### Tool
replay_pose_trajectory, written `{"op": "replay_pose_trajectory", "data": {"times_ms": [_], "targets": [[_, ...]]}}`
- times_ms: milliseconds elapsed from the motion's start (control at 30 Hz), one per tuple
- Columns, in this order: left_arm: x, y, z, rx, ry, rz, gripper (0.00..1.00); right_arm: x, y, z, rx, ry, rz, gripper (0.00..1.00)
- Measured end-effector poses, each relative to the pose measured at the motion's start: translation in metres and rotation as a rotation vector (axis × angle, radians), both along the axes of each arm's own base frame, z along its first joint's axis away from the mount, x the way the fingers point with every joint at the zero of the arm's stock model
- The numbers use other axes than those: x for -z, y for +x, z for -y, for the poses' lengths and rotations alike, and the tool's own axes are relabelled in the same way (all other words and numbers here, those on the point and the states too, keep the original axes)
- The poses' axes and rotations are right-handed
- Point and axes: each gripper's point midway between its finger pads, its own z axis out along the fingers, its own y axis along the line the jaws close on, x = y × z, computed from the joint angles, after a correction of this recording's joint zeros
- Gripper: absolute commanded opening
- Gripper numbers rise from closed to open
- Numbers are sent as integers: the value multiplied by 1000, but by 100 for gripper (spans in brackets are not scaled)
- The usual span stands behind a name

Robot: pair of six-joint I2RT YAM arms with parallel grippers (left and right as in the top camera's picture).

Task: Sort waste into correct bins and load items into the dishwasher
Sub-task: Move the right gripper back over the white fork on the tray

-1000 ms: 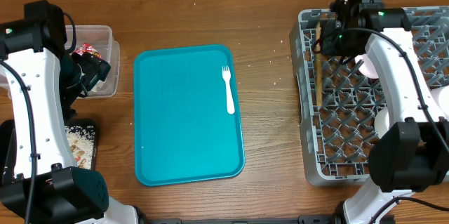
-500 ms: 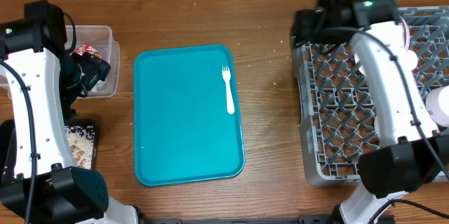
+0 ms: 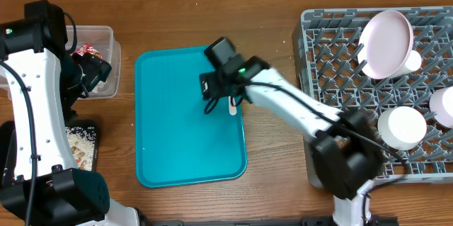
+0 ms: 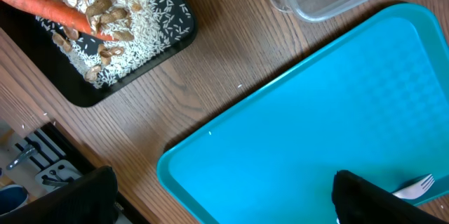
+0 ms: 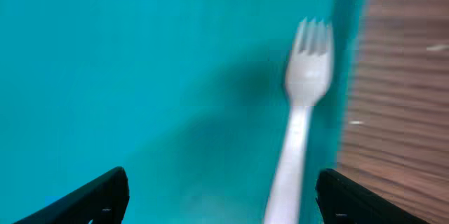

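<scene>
My right gripper (image 3: 218, 90) hangs open low over the teal tray's right side. In the right wrist view the pale fork (image 5: 300, 129) lies on the tray between its fingers, nearer the right one; my right gripper (image 5: 224, 203) holds nothing. From overhead only the fork's handle end (image 3: 232, 110) shows. My left gripper (image 4: 224, 206) is wide open and empty by the clear bin (image 3: 99, 61), which holds the red wrapper (image 3: 90, 49). The black bin (image 4: 158, 41) holds the carrot (image 4: 49, 10) and rice (image 4: 137, 6). A plate (image 3: 386, 33), cup (image 3: 412, 61) and two bowls (image 3: 402, 127) sit in the dishwasher rack (image 3: 340, 113).
The teal tray (image 3: 177, 127) lies in the middle of the wooden table between the bins and the rack. My right arm stretches from the front right across the rack's left edge. A few rice grains are scattered on the wood near the rack.
My right arm has swung from the rack's far left corner across to the teal tray, and its jaws have opened. The plate now shows uncovered in the rack. The left arm has not moved.
</scene>
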Motion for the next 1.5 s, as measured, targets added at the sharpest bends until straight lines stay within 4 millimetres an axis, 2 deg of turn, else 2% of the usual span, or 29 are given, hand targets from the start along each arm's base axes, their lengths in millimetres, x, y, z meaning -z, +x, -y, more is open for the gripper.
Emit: {"op": "replay_pose_trajectory", "data": {"times_ms": [33,67,167,433,733,800,900,1000,1133,1333,1433,1500], "targets": [[0,0,0,0,0,0,100,12,-2,-3,-6,-17,-9,89],[0,0,0,0,0,0,100,32,-7,-7,-15,-46,-32,89],[0,0,0,0,0,0,100,46,-4,1,5,-95,-31,89],[0,0,0,0,0,0,100,47,6,6,32,-124,19,93],[0,0,0,0,0,0,100,59,1,-1,20,-100,-21,93],[0,0,0,0,0,0,100,59,1,-1,22,-99,-21,81],[0,0,0,0,0,0,100,60,2,-1,33,-98,-21,52],[0,0,0,0,0,0,100,60,2,-1,33,-96,-24,36],[0,0,0,0,0,0,100,60,1,-2,37,-89,-31,24],[0,0,0,0,0,0,100,61,-1,-1,40,-92,-43,13],[0,0,0,0,0,0,100,60,-3,-1,37,-98,-62,11],[0,0,0,0,0,0,100,55,-1,-6,33,-80,-59,6]]}}
